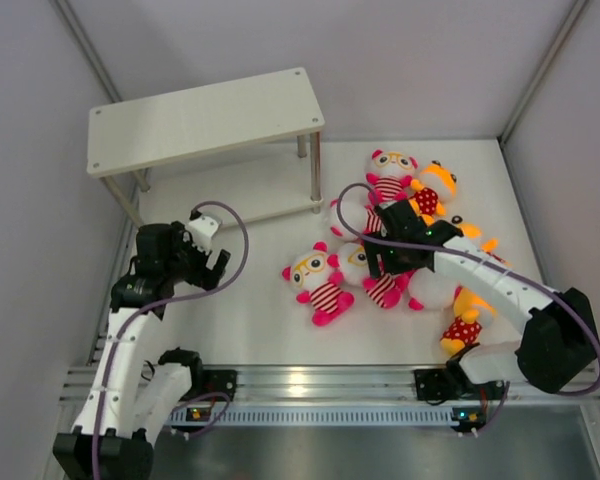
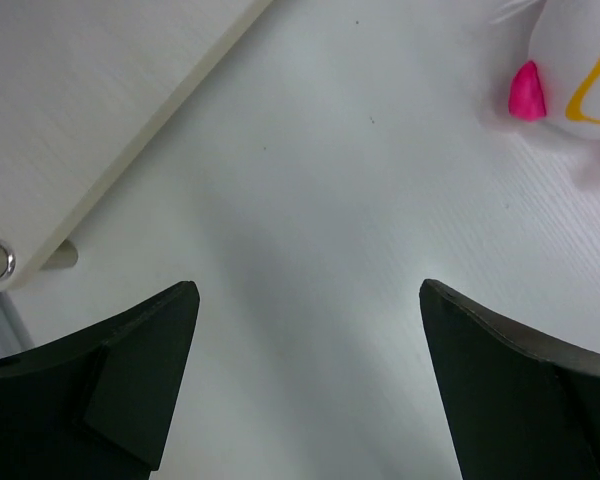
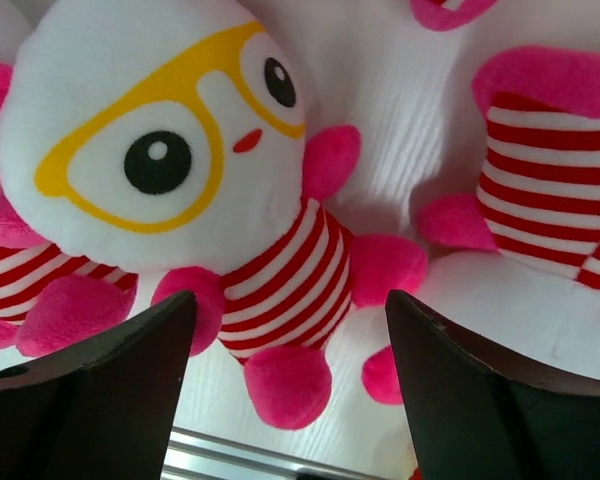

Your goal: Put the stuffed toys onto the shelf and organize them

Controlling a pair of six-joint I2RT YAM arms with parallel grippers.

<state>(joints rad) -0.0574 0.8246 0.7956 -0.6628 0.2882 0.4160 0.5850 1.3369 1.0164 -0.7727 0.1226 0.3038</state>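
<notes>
Top external view has the shelf (image 1: 205, 120) standing at the far left of the white table (image 1: 250, 320), one cream board above another on thin metal legs. All the toys lie in a loose heap on the table to the right of the shelf. One striped toy (image 1: 320, 280) lies face up at the left edge of the heap. Another sits at the far end, just beside an orange toy (image 1: 435, 188), and a second orange one lies near the right arm's base. The right claw (image 1: 375, 268) hangs over the middle of the heap. Seen from its wrist, the right claw (image 3: 290, 310) stands wide and holds nothing. A striped toy (image 3: 160, 150) in yellow glasses lies face up just beyond its fingers, with another striped body off to one side. The left claw (image 1: 212, 262) hovers over bare table between shelf and heap, apart from both. From its wrist the left claw (image 2: 307, 300) is likewise wide and holds nothing. A corner of the shelf (image 2: 80, 100) shows at the upper left of that view, and the white head of a striped toy (image 2: 580, 70) at the upper right.
</notes>
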